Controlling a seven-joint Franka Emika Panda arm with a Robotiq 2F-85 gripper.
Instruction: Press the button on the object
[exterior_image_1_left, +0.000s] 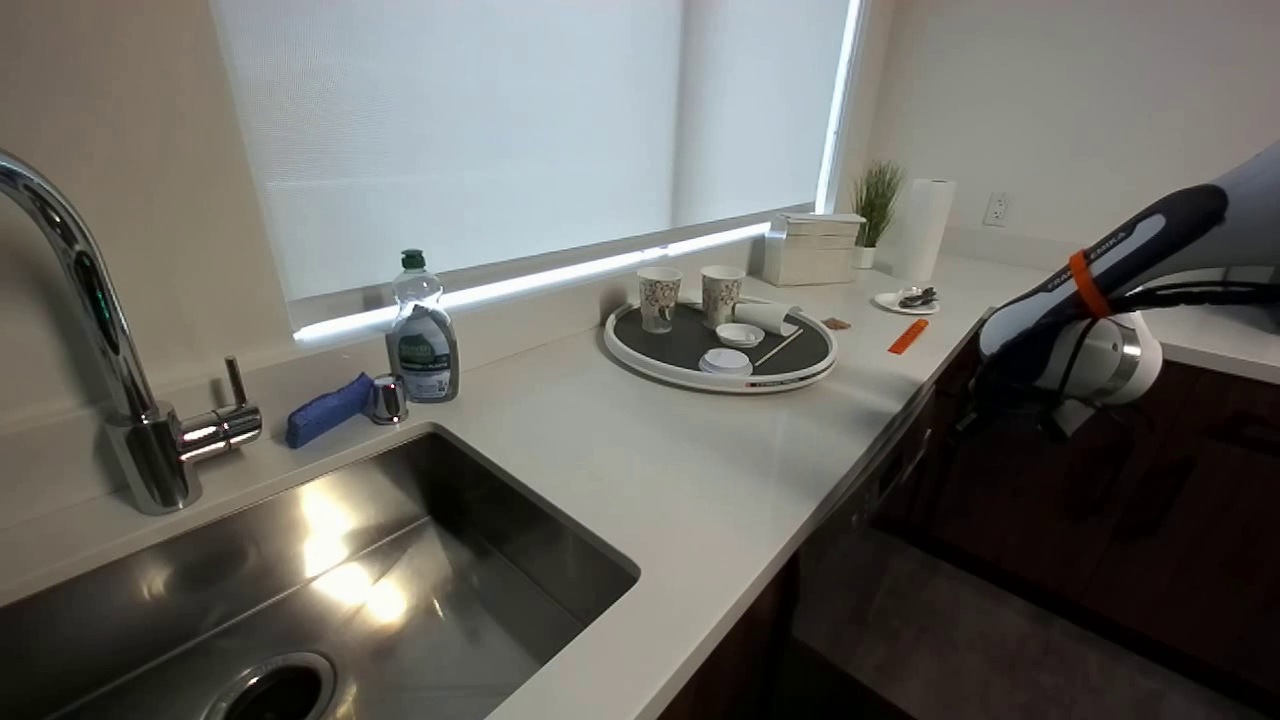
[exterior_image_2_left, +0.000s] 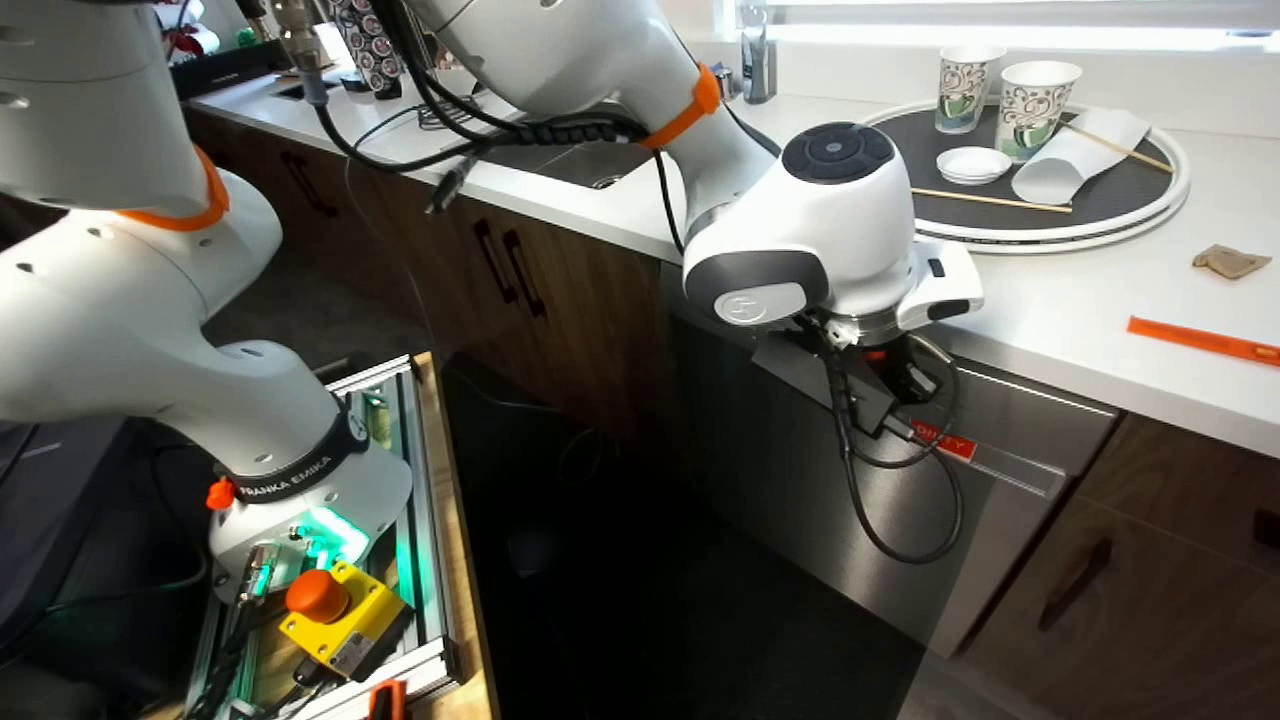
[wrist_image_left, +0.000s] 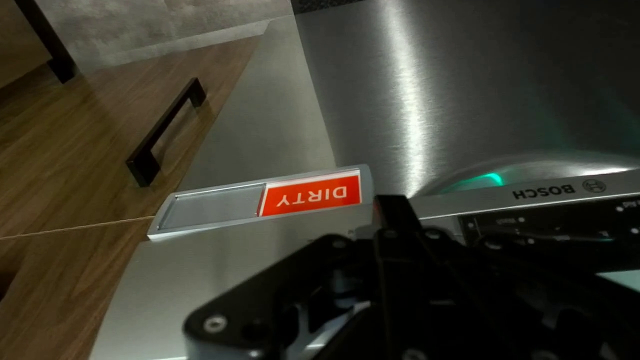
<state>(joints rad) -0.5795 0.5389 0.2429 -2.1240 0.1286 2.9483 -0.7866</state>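
Observation:
A steel dishwasher (wrist_image_left: 350, 75) with a Bosch strip fills much of the wrist view. It also shows under the counter in an exterior view (exterior_image_2_left: 800, 450). Its black control panel (wrist_image_left: 550, 235) has small marks and lies right of my fingers, partly hidden by the gripper. My gripper (wrist_image_left: 395, 202) is shut and empty, its tips close to the panel front at the right end of the "DIRTY" sign (wrist_image_left: 312, 195). A grey rounded edge beside the finger may be a button; it is mostly covered. Contact cannot be told. In an exterior view the gripper (exterior_image_2_left: 905, 380) hangs before the dishwasher.
The white counter's edge (exterior_image_2_left: 1100, 380) lies just above the gripper. A round tray (exterior_image_2_left: 1080, 240) with paper cups stands on it. Drawer handles (wrist_image_left: 167, 130) stick out left of the dishwasher in the wrist view. Loose cables (exterior_image_2_left: 900, 550) loop below the wrist.

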